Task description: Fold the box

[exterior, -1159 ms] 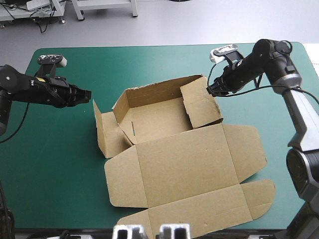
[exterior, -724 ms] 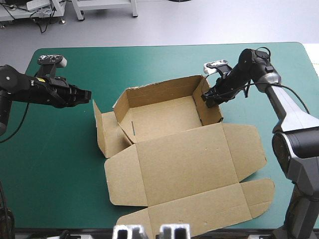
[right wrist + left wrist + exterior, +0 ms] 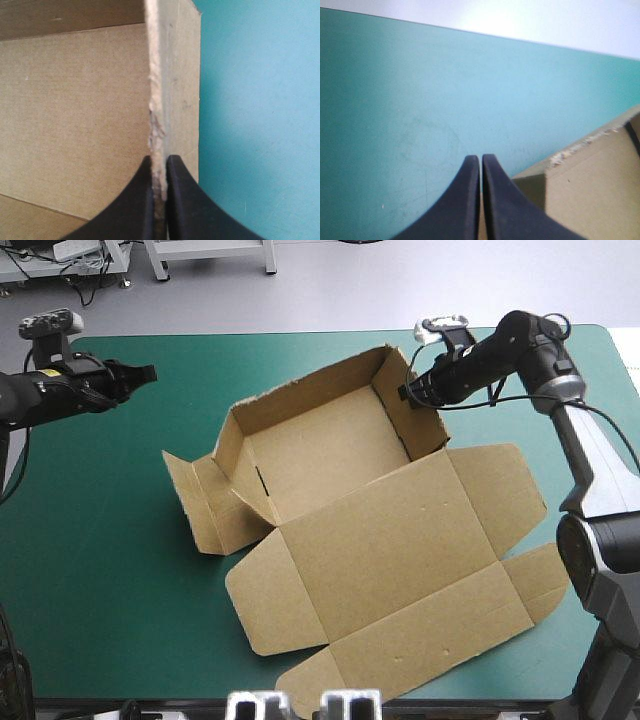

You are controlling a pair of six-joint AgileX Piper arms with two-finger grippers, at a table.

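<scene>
The brown box (image 3: 330, 450) stands in the middle of the table as an open tray with its walls raised. Its lid (image 3: 390, 560) lies flat toward the near edge. A side flap (image 3: 200, 505) splays out on the tray's left. My right gripper (image 3: 408, 392) is shut on the top edge of the tray's right wall (image 3: 425, 425). In the right wrist view the black fingers (image 3: 159, 162) pinch that wall's raw edge (image 3: 156, 100). My left gripper (image 3: 148, 371) is shut and holds nothing. It hangs over the far left of the table, apart from the box. A box corner (image 3: 590, 195) shows beside its tips (image 3: 480, 160).
The lid's front flap (image 3: 400, 670) comes close to the table's near edge, and its right flap (image 3: 535, 580) points toward the right edge. The teal-green cover (image 3: 100, 580) stretches left of the box.
My right gripper has closed on the tray's right wall, now upright, and the whole box has swung round and shifted. My left arm has drawn back toward the far left corner.
</scene>
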